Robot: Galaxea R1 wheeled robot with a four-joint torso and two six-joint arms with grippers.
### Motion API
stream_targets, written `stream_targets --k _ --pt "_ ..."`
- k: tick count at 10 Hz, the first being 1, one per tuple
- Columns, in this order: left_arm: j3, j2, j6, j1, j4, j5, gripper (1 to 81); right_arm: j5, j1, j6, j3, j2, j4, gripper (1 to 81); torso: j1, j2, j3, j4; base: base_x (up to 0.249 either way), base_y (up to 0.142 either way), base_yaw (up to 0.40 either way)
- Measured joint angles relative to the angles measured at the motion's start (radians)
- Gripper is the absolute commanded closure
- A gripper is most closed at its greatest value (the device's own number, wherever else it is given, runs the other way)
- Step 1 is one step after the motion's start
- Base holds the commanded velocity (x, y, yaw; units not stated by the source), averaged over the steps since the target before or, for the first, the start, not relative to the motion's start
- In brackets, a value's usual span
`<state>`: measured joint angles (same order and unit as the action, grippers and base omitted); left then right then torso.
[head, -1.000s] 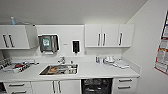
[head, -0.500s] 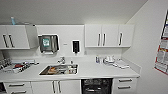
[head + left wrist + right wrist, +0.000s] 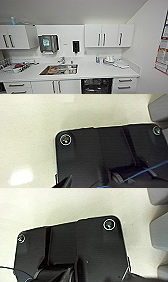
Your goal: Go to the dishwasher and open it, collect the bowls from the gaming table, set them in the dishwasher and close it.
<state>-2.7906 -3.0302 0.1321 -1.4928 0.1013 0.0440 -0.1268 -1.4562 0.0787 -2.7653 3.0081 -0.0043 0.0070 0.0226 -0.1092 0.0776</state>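
Observation:
The dishwasher sits under the white counter, right of the sink cabinet. Its door is closed, its dark front facing me. In the left wrist view and the right wrist view, each arm's dark plate hangs over a pale speckled floor.
The white counter carries a steel sink holding some items, a dish rack at the left and small items at the right. White wall cabinets hang above. A drawer unit stands right of the dishwasher. A white wall with a poster closes in the right side.

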Motion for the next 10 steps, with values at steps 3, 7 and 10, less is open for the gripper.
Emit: stream_targets --k 3,7,10 --pt "-0.003 -0.006 0.0 0.004 0.0 -0.002 1.0 -0.001 -0.006 0.0 -0.007 -0.003 -0.001 1.0 0.0 0.0 0.0 0.0 0.0 0.0 0.0" --pt "-0.007 -0.005 0.0 0.004 0.0 -0.003 1.0 0.0 -0.007 0.0 -0.007 -0.003 -0.001 1.0 0.0 0.0 0.0 0.0 0.0 0.0 0.0" --pt "-0.006 -0.005 0.0 0.004 0.0 -0.003 1.0 -0.001 -0.007 0.0 -0.007 -0.003 -0.001 1.0 0.0 0.0 0.0 0.0 0.0 0.0 0.0"
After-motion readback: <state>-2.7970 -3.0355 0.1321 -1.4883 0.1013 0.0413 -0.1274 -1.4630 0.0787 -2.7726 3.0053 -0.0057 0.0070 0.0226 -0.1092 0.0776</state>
